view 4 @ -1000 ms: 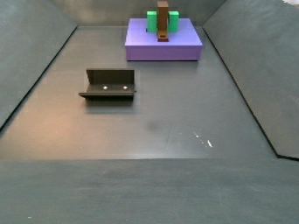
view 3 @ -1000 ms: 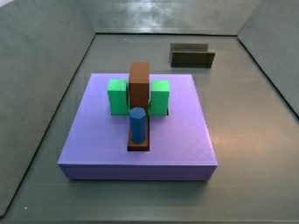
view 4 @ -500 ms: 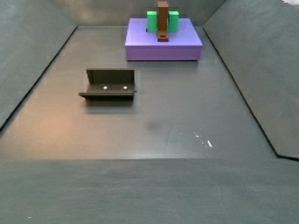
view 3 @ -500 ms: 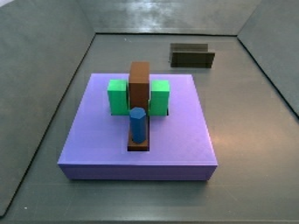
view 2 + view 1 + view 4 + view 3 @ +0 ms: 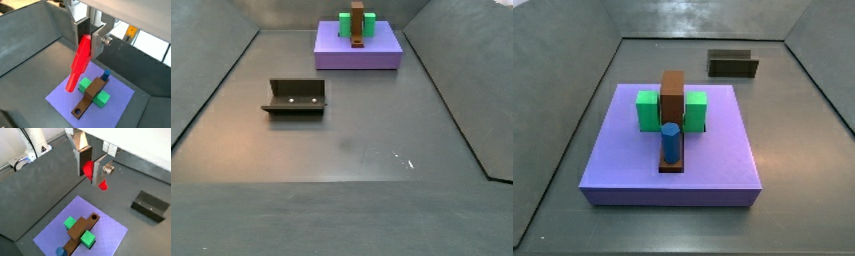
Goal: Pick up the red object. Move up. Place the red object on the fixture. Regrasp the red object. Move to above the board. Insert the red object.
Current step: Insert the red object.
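Fingers of the gripper (image 5: 89, 36) clench the red object (image 5: 79, 62) high above the board (image 5: 123, 97).

Wrist views look down past the end effector (image 5: 89, 39) (side views share the board (image 5: 714, 150)).

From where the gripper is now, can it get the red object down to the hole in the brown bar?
Probably yes. The gripper holds the red object above the board, as both wrist views show. Nothing lies between the stick and the hole in the brown bar.
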### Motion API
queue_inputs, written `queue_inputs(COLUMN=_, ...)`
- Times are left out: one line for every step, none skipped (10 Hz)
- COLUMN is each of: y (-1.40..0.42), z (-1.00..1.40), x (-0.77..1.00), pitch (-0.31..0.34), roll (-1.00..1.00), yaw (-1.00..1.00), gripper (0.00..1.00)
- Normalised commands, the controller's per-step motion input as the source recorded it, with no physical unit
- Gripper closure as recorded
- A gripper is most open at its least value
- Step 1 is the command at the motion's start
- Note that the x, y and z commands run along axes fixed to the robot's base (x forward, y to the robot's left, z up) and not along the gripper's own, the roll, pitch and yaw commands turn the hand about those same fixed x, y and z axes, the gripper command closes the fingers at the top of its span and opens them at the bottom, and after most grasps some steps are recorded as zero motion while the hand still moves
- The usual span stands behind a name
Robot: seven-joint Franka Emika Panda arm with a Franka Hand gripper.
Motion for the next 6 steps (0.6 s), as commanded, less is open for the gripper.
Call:
queue_inputs(y=0.25, z=0.13, x=0.0, pitch=-0.003, roll=-0.5, yaw=-0.04, gripper=1.0)
queue_inputs(y=0.31, z=0.11, x=0.12, pitch=0.0, roll=-0.5, yaw=0.01, gripper=1.0)
queue_inputs(y=0.32, z=0.1, x=0.26, pitch=0.003, roll=-0.5, yaw=0.0, gripper=1.0)
queue_inputs(y=0.0, z=0.15, x=0.4, pitch=0.0, roll=-0.5, yaw=-0.29, gripper=1.0)
queue_inputs(y=0.0, z=0.23, x=0.3, pitch=0.0, roll=-0.5, yaw=-0.35, gripper=1.0)
queue_inputs(y=0.0, z=0.21, x=0.34, pitch=0.0, roll=-0.5, yaw=-0.31, gripper=1.0)
